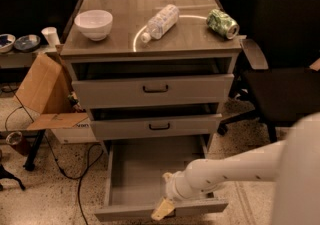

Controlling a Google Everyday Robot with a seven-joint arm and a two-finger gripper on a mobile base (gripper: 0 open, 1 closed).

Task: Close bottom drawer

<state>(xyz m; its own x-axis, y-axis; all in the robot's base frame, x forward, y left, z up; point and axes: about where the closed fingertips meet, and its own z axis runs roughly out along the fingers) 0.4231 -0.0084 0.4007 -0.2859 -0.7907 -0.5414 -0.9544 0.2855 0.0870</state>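
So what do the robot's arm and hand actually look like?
The arm is a thick, smooth, rounded white tube, like a plastic shell, with small dark dots but no cables that I can make out. It narrows to a white, ringed end that carries the hand, which has pale yellowish-tan parts. The hand is at the front edge of the open bottom drawer.

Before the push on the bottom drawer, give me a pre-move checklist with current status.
1. The wide grey metal bottom drawer is pulled out and needs closing: ok.
2. The pincer is at the drawer's front edge, near its middle: ok.
3. The pincer is pressing on the front panel: cannot tell.
4. The visible drawer interior holds nothing that could jam: ok.
5. The white robot arm has clearance above the drawer's right wall: cannot tell.
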